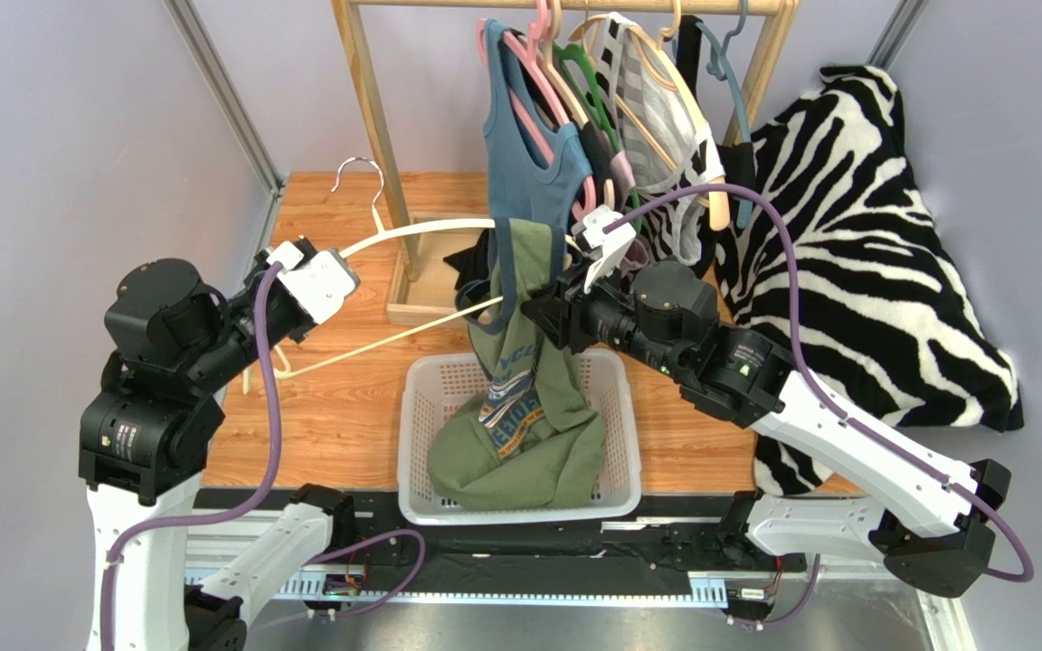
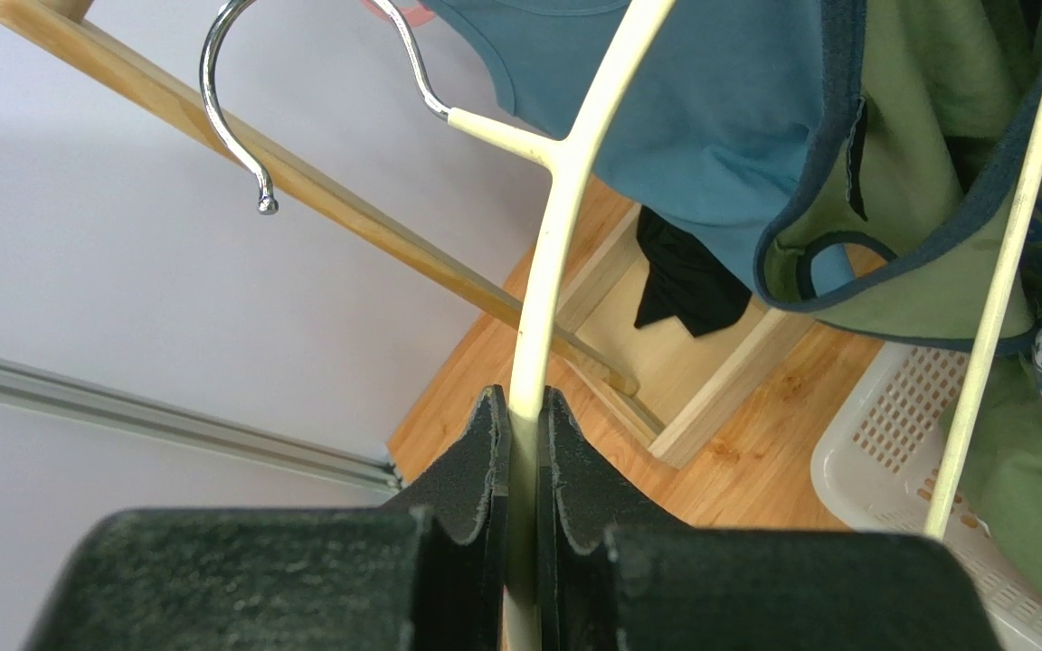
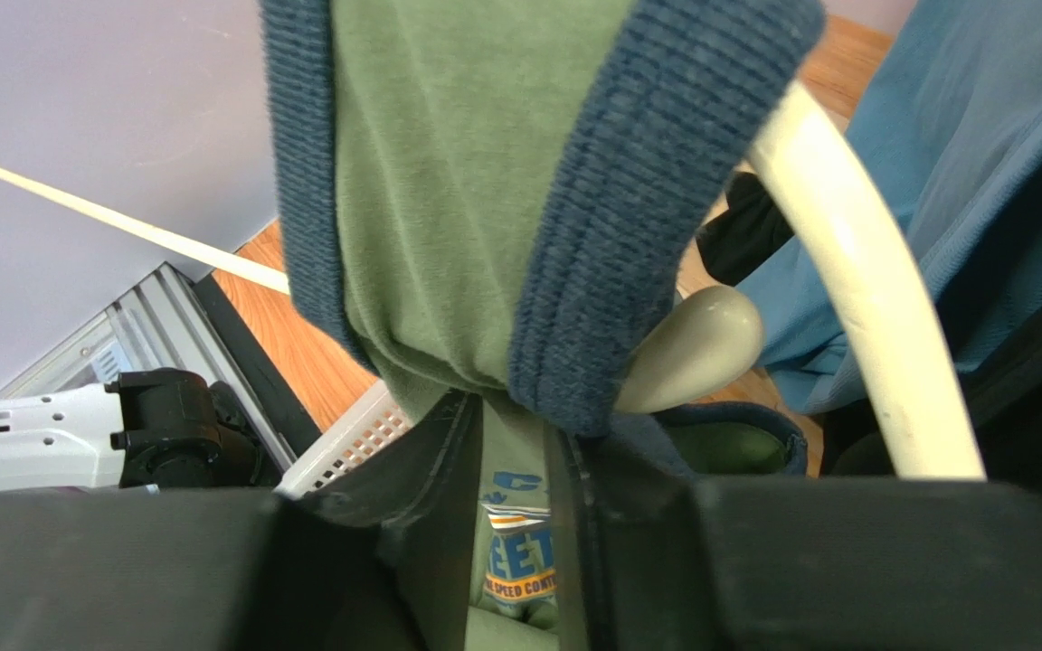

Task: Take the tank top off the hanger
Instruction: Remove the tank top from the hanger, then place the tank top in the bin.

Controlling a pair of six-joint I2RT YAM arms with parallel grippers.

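Observation:
A cream hanger (image 1: 411, 233) with a metal hook is held sideways above the table. My left gripper (image 1: 346, 271) is shut on its upper arm (image 2: 561, 204), with the jaws (image 2: 514, 407) pressed on both sides of the rod. A green tank top (image 1: 520, 393) with navy trim hangs from the hanger's far end, and its lower part is bunched in a white basket (image 1: 411, 407). My right gripper (image 1: 550, 301) is at that end. In the right wrist view the jaws (image 3: 513, 421) pinch the gathered strap (image 3: 459, 176) just below the hanger's rounded tip (image 3: 696, 346).
A wooden clothes rack (image 1: 377, 122) stands behind the basket. Several garments hang on it, a blue tank top (image 1: 527, 149) nearest the hanger. A zebra-patterned cloth (image 1: 866, 271) lies at the right. The rack's wooden base (image 2: 703, 366) sits under the hanger.

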